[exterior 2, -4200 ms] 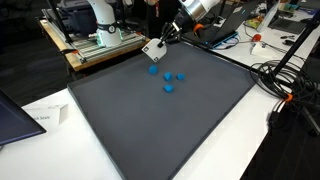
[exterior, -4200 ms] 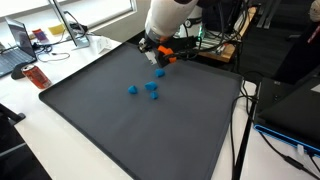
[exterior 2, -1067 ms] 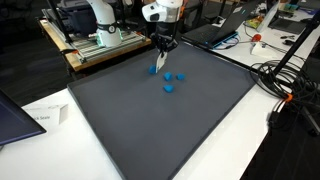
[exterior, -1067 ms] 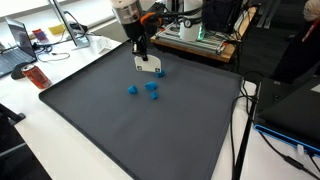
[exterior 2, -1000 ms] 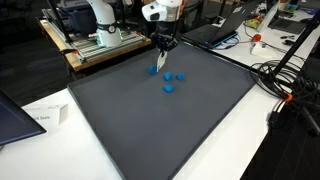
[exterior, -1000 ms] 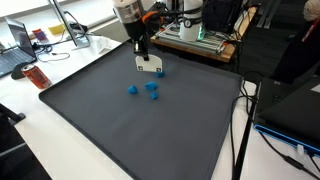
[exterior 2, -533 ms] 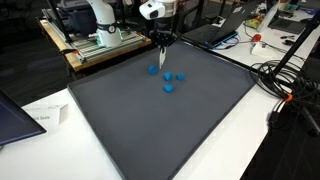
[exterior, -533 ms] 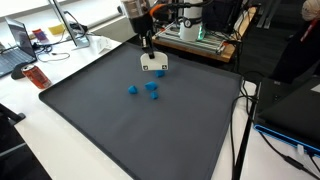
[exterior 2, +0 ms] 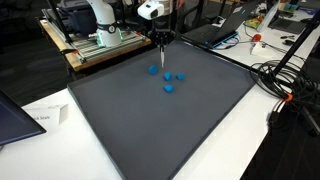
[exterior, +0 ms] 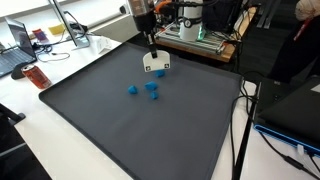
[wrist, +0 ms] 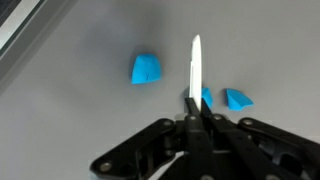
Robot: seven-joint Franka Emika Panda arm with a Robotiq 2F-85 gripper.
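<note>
The pincer (wrist: 195, 108) is shut tight on a thin white card (wrist: 196, 62). In the wrist view the two fingers press together with no gap you can see, and the card sticks straight out from between them. You see the card from its edge there, so it looks like a skinny white line.

In an exterior view the card (exterior: 155, 63) hangs down from the pincer (exterior: 152, 52) at the far end of the big dark mat (exterior: 150, 140). I cannot tell if its bottom edge touches the mat or hangs just above it.

Some little blue blocks lie on the mat near the card. In the wrist view one blue block (wrist: 147, 70) sits on one side of the card. Two more blue blocks (wrist: 238, 98) sit on the other side, and one of them is partly hidden behind the fingers.

The card looks very light and very thin. I think it is a bit stiff, because it stands out straight and does not droop. It may bend or twist if it is pushed hard against something. Its flat sides look smooth, so it could slip if the squeeze is weak.

The best place to hold it seems to be where it is held now, flat side to flat side, at one end. Pinching it by the thin edges would likely make it pop out
</note>
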